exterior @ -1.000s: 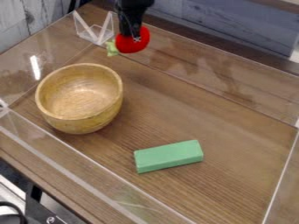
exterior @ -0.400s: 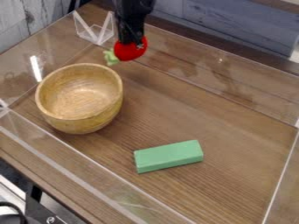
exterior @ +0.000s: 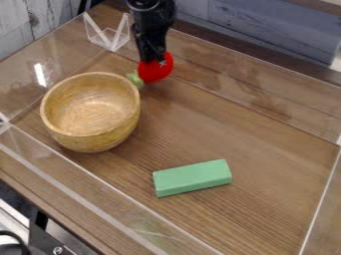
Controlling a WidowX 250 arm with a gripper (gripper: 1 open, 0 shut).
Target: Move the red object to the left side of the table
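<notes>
The red object, a small round toy fruit with a green leafy stub, sits low over the table at the back, just right of the wooden bowl's far rim. My gripper comes down from above on a black arm, and its fingertips are at the top of the fruit. The dark fingers blend together, so I cannot make out whether they still clamp it or stand slightly apart. I also cannot tell whether the fruit rests on the wood or hangs just above it.
A wooden bowl stands empty at the left middle. A green rectangular block lies near the front. Clear acrylic walls edge the tabletop, with a small clear stand at the back left.
The gripper and the red fruit have come down and slightly forward, from near the back wall to just beside the bowl's rim. Bowl and green block have not moved.
</notes>
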